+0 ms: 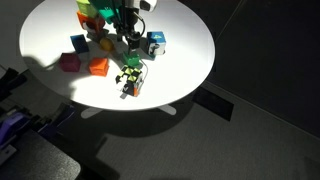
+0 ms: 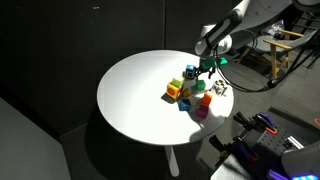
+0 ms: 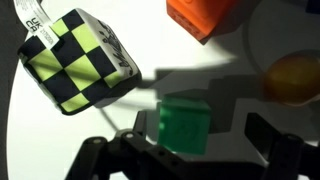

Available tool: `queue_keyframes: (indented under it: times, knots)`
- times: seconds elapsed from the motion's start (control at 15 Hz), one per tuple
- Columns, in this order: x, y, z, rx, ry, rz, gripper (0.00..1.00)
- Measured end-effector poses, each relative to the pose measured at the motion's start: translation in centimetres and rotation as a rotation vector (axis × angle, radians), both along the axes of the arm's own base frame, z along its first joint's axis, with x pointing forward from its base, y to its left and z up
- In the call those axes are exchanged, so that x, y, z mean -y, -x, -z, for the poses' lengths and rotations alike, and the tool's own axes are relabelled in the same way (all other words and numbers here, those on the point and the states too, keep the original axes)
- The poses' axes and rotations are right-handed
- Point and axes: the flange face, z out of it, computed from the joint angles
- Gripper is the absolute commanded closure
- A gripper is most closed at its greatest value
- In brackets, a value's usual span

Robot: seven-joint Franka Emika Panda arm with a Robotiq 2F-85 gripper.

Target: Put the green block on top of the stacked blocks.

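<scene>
One green block, one checkered cube, round white worktop, dark room.
End effector is held wide open, empty.

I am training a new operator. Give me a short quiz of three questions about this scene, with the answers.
1. True or false: the gripper is open.
2. In the wrist view, what lies up and to the left of the green block? A) the checkered cube B) a cup C) a spoon
3. What colour is the round table?
Key: 1 true; 2 A; 3 white.
</scene>
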Motion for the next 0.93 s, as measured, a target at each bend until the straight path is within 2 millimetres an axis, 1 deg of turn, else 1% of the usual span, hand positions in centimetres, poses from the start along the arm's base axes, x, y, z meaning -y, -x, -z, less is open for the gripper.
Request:
queue_keyframes:
  times: [0.47,0.93]
  knots:
    - [0.9,-1.3,0.9,-0.030,-0.002,0.006,0.00]
    - [0.9,-2.6,2.6,-0.025,0.007,-0.007,0.00]
